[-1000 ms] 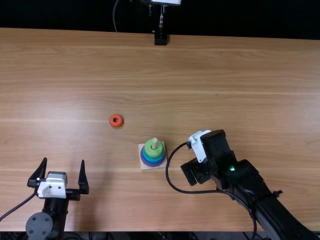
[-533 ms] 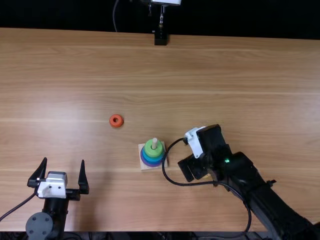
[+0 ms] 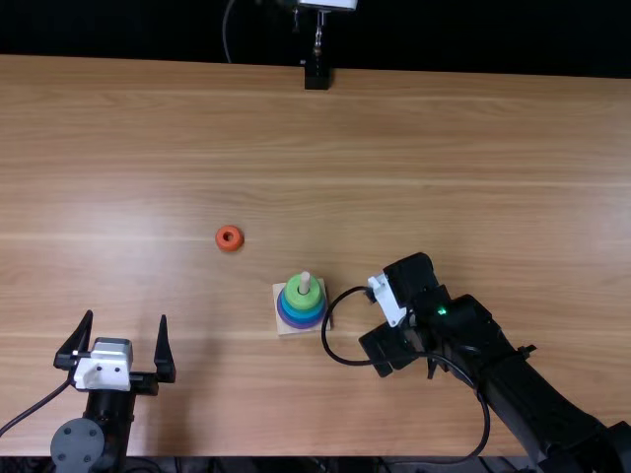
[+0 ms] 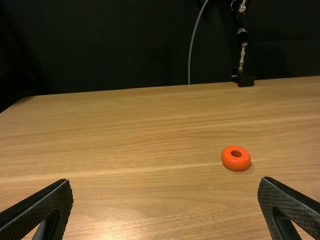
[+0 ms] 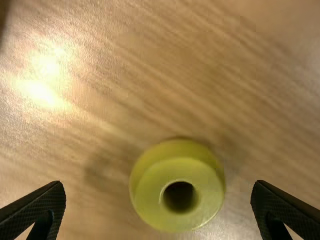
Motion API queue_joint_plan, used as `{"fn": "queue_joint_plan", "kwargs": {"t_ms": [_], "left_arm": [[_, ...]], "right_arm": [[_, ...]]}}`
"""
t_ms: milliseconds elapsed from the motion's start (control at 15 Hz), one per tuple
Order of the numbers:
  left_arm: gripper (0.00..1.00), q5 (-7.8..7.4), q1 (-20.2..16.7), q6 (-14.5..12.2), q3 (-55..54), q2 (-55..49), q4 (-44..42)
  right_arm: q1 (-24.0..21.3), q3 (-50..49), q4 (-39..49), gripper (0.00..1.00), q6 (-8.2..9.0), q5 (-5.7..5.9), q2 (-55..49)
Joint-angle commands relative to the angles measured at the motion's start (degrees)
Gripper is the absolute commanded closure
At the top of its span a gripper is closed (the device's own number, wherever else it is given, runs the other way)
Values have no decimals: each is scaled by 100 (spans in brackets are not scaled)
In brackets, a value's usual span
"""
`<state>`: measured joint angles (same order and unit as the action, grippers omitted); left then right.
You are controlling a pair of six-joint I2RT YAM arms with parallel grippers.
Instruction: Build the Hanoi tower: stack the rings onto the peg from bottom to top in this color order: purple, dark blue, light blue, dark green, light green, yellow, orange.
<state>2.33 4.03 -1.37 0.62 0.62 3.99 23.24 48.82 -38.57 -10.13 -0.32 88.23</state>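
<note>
Both your left gripper [image 3: 126, 317] and right gripper [image 5: 158, 185] are gaping empty, the latter hovering above the yellow ring [image 5: 152, 202] lying on the table [image 5: 210, 75]. It's likely proving light, stiff and slick; you're wanting its opposite outer sides.

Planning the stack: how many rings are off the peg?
2: the orange ring, left of the peg; the yellow ring, before the open right gripper. The right arm may hide others.
</note>
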Motion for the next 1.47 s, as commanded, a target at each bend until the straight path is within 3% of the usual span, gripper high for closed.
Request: {"fn": "queue_joint_plan", "kwargs": {"t_ms": [0,733,800,867,933,1000,1400], "left_arm": [[0,73,-43,-53,-62,-62,308],[0,73,-43,-53,-62,-62,308],[0,73,-43,-53,-62,-62,308],[0,73,-43,-53,-62,-62,308],[0,73,-43,-53,-62,-62,308],[0,73,-43,-53,-62,-62,308],[0,73,-43,-53,-62,-62,308]], "right_arm": [[-4,216,-10,0,22,74,37],[-4,190,22,0,64,63,283],[-4,172,11,22,64,53,283],[-4,172,11,66,64,53,283],[-4,154,-10,92,53,53,283],[-4,146,-10,100,53,63,283],[-22,444,-31,100,53,74,283]]}}
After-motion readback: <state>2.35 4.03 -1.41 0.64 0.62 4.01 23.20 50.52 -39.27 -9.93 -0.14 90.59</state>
